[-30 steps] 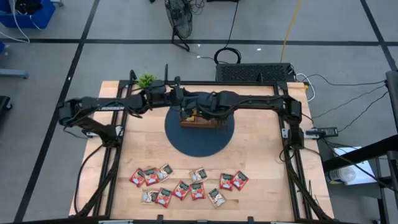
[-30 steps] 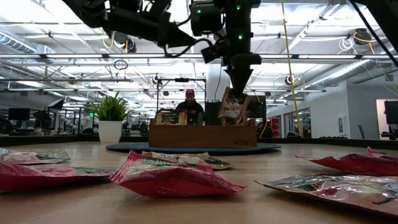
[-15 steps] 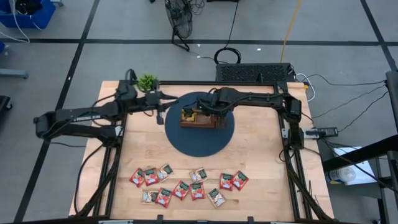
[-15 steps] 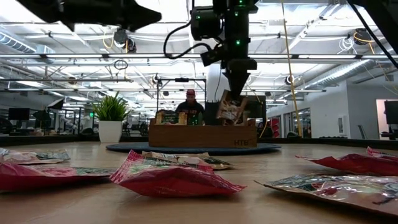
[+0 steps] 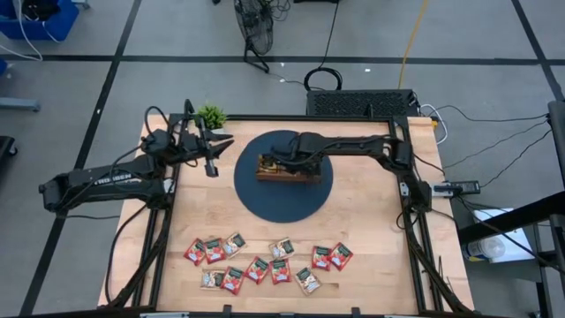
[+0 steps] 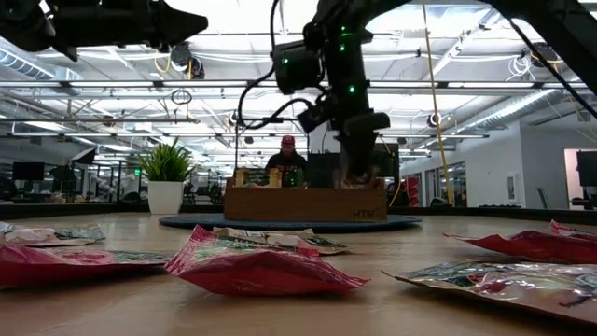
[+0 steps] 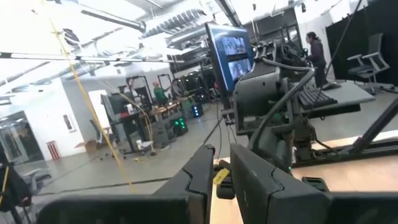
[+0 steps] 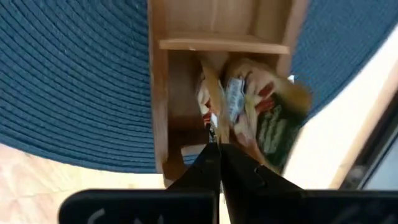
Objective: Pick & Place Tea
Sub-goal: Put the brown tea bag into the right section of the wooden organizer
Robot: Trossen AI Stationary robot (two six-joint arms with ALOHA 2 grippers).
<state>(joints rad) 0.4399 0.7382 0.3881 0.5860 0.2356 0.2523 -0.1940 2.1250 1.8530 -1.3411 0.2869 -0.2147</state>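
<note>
The wooden tray (image 5: 284, 170) (image 6: 303, 203) stands on a round dark blue mat (image 5: 282, 199). My right gripper (image 5: 281, 164) (image 8: 214, 149) is low over the tray, shut on an orange tea sachet (image 8: 210, 102) that reaches down into a compartment beside other sachets (image 8: 249, 106). In the low view the tray's wall hides most of that sachet. Several red and green-and-white sachets (image 5: 265, 263) (image 6: 261, 266) lie flat near the table's near edge. My left gripper (image 5: 212, 166) (image 7: 219, 163) hangs high over the table's left far part, slightly open and holding nothing. My right gripper pinches the orange sachet by its upper edge (image 8: 212, 132) between its two fingertips, coming from above and pointing down. The sachet stands on edge below the fingers, inside a tray compartment. Whether its lower end rests on the tray floor cannot be seen.
A small potted plant (image 5: 210, 115) (image 6: 166, 163) stands at the far left corner, close to my left arm. A black frame (image 5: 415, 212) runs along both table sides. A person (image 6: 286, 154) sits in the room behind the tray. Bare wood lies between mat and loose sachets.
My left arm has drawn back from the tray toward the table's left edge and risen. My right gripper, still shut on the sachet, has shifted slightly left over the tray, tipped and gone down, so the sachet has sunk from above the tray's rim into a compartment.
</note>
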